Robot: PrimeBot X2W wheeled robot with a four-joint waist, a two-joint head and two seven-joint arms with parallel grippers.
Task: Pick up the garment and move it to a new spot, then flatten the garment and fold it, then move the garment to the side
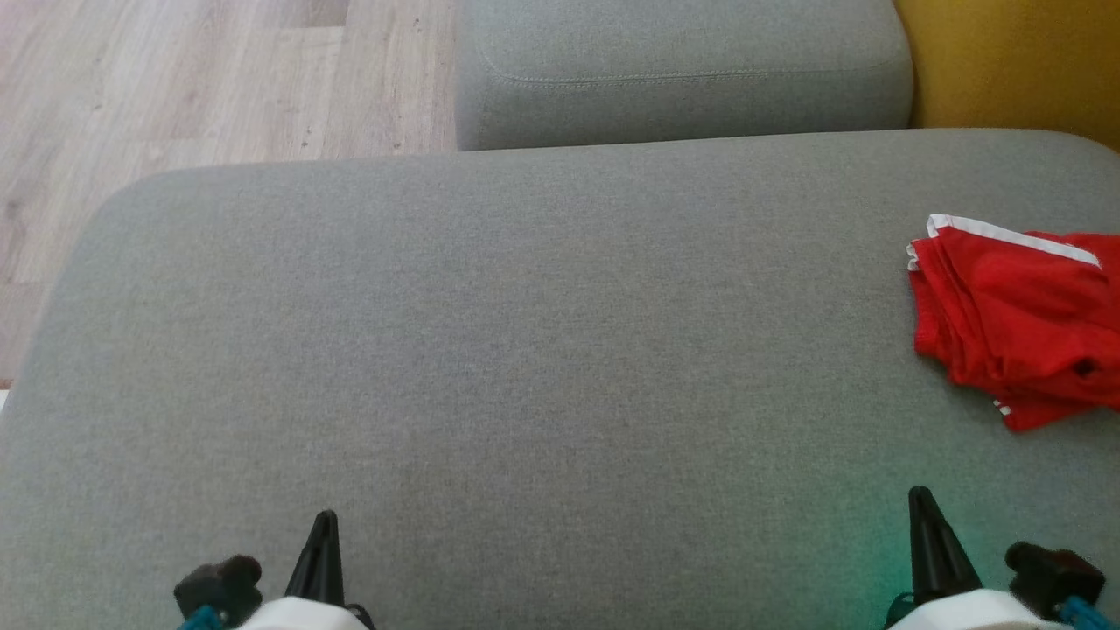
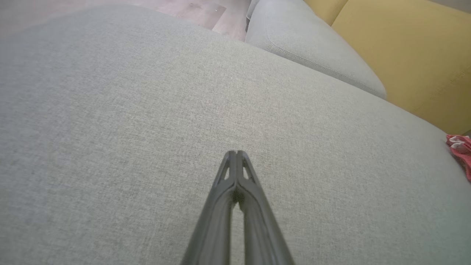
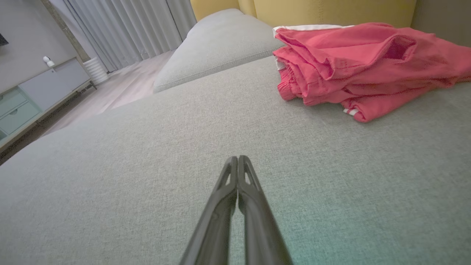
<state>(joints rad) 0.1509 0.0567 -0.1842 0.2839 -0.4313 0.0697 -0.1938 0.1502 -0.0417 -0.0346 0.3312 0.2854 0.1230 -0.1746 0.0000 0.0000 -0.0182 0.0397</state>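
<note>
The garment [image 1: 1019, 319] is red with white trim and lies bunched in loose folds at the right edge of the grey cushion [image 1: 525, 350]. In the right wrist view the garment [image 3: 364, 70] sits ahead and to the right of my fingers. A corner of the garment [image 2: 461, 151] shows at the far right of the left wrist view. My left gripper [image 1: 324, 518] is shut and empty over the cushion's near left. My right gripper [image 1: 919, 494] is shut and empty too, a little nearer than the garment. Both pairs of fingertips, left [image 2: 237, 152] and right [image 3: 237, 158], press together.
A second grey cushion [image 1: 682, 70] lies beyond the big one. Yellow upholstery [image 1: 1015, 61] rises at the back right. Wooden floor [image 1: 201, 87] runs along the far left. A pale cabinet [image 3: 33, 99] and curtains [image 3: 125, 25] stand beyond the floor.
</note>
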